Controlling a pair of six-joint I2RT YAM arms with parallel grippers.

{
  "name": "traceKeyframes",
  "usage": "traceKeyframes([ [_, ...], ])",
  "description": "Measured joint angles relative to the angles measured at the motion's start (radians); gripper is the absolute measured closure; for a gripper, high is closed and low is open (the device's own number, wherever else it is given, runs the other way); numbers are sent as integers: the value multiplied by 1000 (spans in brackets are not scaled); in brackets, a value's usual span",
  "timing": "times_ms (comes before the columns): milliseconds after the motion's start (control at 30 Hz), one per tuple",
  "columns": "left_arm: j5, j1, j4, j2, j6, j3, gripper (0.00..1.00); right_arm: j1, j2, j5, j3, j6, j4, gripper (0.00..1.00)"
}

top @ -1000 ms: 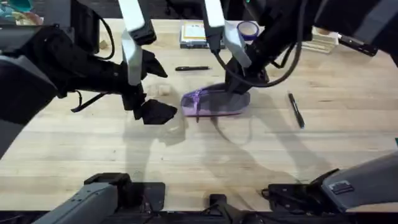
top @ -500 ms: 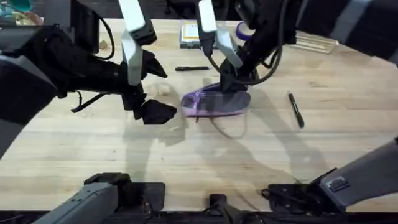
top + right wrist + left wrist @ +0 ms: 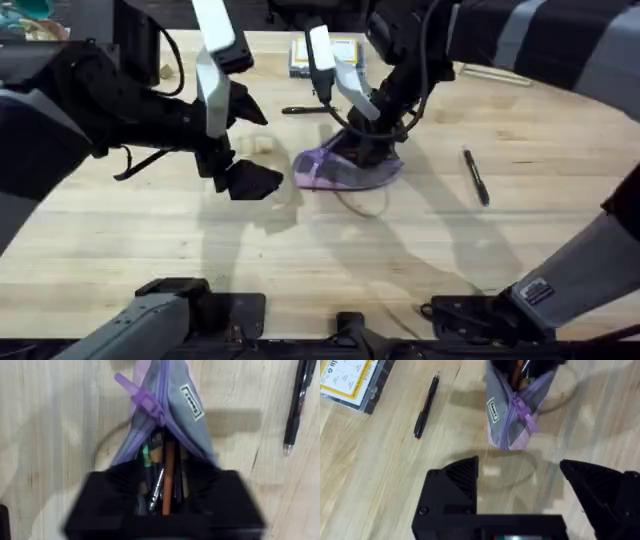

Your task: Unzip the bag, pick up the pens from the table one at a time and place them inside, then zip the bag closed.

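Near the middle of the counter (image 3: 300, 260), find the bag (image 3: 345, 168), unzipped, mouth gaping, with several pens and pencils already packed inside. Note the right pincer (image 3: 365, 150) pressed down at that open mouth; partly open and opening, cannot tell whether holding anything. Note the left pincer (image 3: 520, 480) spread wide and empty, hovering just beside the bag's closed end, apart from it.

Judging by this: midway through the filling step, zipping not yet due. Count two pens left on the counter, one (image 3: 310, 110) just beyond the bag, another (image 3: 476, 177) well apart on the right side.

Next, probably: lift clear of the bag without dragging it, reach for one loose pen, close across its thin barrel, carry it back to the mouth.
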Motion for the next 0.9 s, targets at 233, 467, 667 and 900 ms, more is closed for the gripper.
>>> traceKeyframes([
  [233,0,0,0,0,0,0,7,0,0,0,0,-4,-4,6],
  [467,-1,0,0,0,0,0,7,0,-1,9,0,33,-8,5],
  [667,-2,0,0,0,0,0,7,-28,-136,122,2,212,-81,4],
  [900,-2,0,0,0,0,0,7,-158,-302,147,2,275,-142,4],
])
